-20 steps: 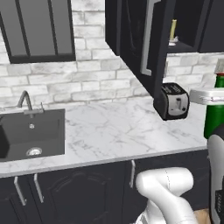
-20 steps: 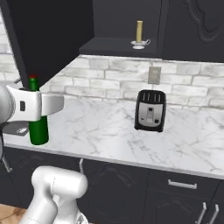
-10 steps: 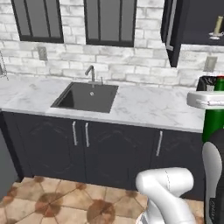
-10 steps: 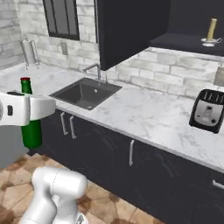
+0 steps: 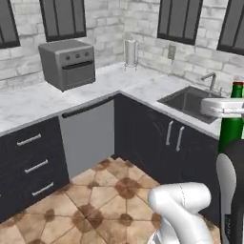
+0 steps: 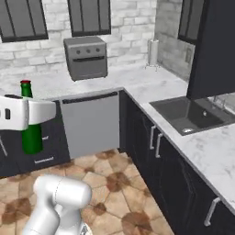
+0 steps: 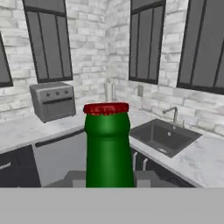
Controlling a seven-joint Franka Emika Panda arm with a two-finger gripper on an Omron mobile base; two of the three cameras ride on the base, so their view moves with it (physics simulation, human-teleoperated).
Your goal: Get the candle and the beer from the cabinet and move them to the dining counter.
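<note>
Plainly, at this moment:
Gripper (image 6: 32,114): clenched around the beer (image 6: 30,119), jaws on the bottle's body.
Beer: upright, held in the air above the tiled floor (image 6: 114,183), red cap on top.
Surroundings: corner worktop (image 5: 95,86) with grey oven (image 5: 66,63) and sink (image 5: 190,101).

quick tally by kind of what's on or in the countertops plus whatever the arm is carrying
Beer bottle, green with red cap, held upright in the pincer: 1
Grey countertop oven: 1
Paper towel holder: 1
Sink: 1
Faucet: 1
Total: 5
</note>
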